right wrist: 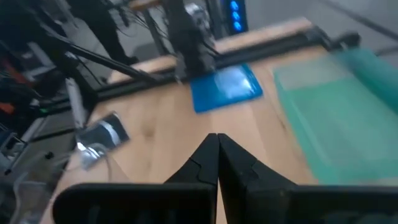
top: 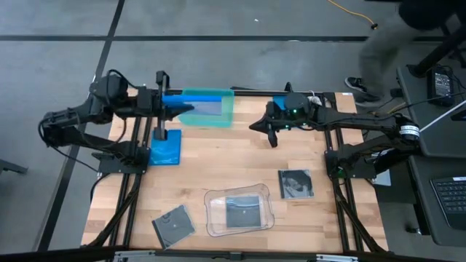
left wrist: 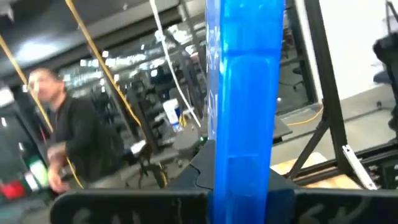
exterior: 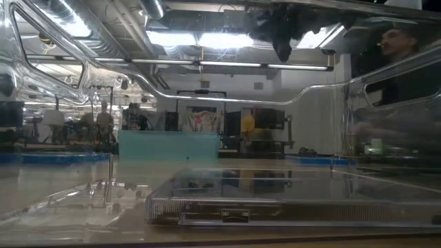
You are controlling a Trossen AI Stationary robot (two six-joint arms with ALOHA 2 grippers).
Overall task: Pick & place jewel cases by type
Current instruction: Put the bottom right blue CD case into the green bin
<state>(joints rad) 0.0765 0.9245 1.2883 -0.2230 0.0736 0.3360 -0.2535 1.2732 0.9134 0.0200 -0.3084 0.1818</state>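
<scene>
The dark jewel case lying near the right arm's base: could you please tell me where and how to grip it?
The dark jewel case lies flat and free on the table. Probably best: the right end effector descends from above and pinches two opposite thin edges.

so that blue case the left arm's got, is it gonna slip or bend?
The blue jewel case looks rigid, held straight on edge between the left gripper's fingers, so it probably won't bend. Its glossy plastic could slip. Thin and flat, it's probably light.
</scene>
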